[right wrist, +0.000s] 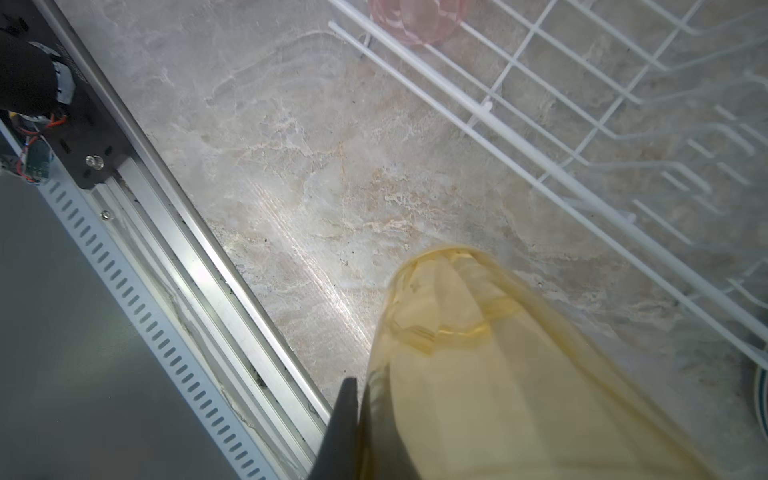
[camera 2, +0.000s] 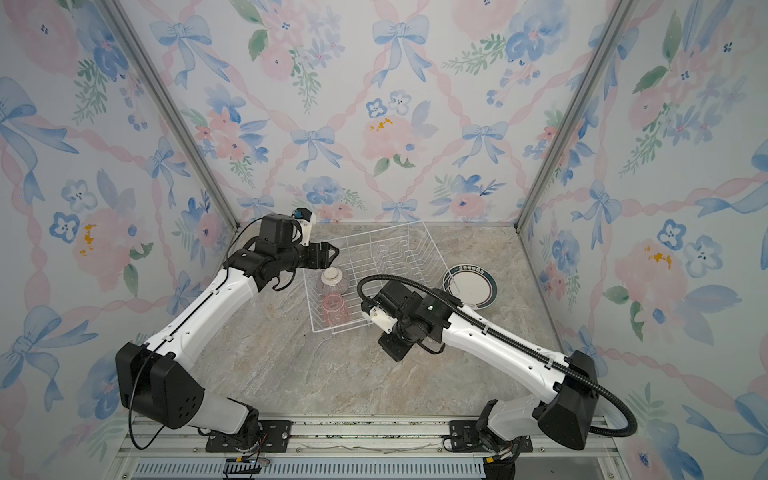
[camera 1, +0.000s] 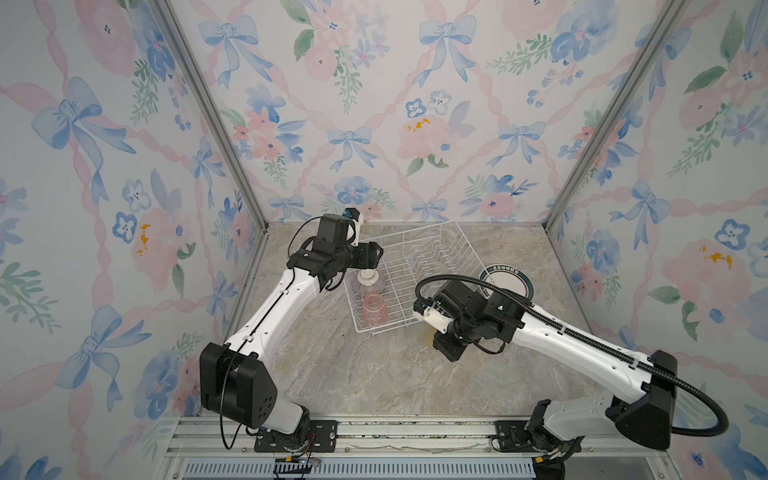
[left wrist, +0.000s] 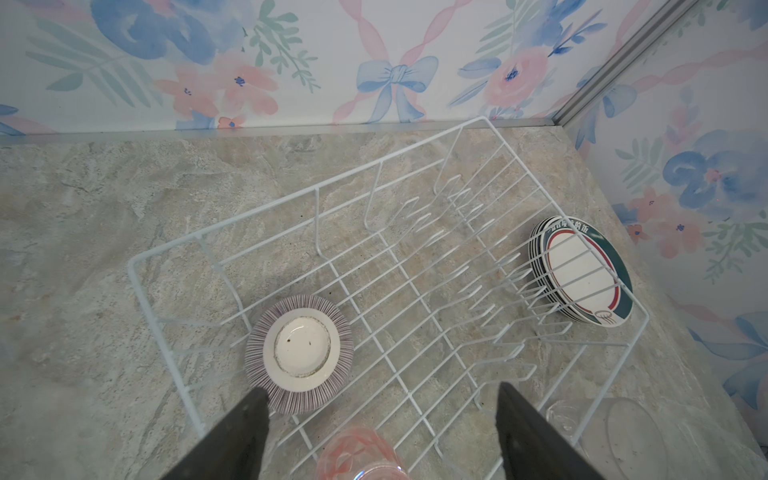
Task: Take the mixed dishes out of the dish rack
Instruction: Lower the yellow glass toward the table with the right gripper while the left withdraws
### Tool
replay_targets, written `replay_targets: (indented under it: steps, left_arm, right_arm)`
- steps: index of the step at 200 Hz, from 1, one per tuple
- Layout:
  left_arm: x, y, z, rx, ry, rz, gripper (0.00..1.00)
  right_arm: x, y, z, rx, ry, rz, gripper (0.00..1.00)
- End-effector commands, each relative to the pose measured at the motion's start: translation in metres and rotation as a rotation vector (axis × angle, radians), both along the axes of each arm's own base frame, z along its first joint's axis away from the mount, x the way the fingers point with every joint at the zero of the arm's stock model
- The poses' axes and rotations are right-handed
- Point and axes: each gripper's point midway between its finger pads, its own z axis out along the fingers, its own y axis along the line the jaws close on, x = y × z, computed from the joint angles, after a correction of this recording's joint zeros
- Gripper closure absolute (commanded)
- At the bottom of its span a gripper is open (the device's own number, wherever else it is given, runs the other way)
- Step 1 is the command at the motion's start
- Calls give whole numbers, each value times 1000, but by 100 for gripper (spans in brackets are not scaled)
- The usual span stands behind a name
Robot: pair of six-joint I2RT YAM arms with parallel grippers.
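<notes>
On marble table [camera 1: 374, 382], dish rack [left wrist: 316, 189] held upturned pink-striped bowl [left wrist: 299, 353], with pink tumbler [camera 1: 375, 309] just beside it. Plate stack [camera 2: 471, 286] sat on table outside rack, just beside its right side. Left gripper [left wrist: 382, 390] hovered over bowl, jaws wide apart, nothing held. Right gripper [right wrist: 359, 399] was pinched on wall of yellow tumbler [right wrist: 478, 353], outside rack's near edge

Lab booth: wallpapered panels [camera 1: 374, 104], aluminium frame [camera 1: 210, 108], marble tabletop [camera 1: 374, 374].
</notes>
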Motion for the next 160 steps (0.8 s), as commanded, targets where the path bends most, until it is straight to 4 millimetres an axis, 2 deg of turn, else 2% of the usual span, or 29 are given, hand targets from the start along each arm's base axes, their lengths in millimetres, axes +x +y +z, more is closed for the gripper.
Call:
replay_targets:
  steps: [1,75,92,100,160]
  left_arm:
    - [-6,11,-23,76,53,14,18]
    - [-7,11,-35,96,75,3,16]
    - [-7,13,-37,108,74,9,15]
    - [-6,14,-37,111,74,12,14]
    - [-5,13,-45,115,92,9,14]
  right_arm:
    - [1,-9,-18,-115,-4,30,100]
    - [17,-4,-67,-245,38,61,100]
    - [21,-4,-71,-246,45,54,100]
    - [22,-5,-81,-271,66,56,100]
    - [31,-8,-99,-294,103,50,100]
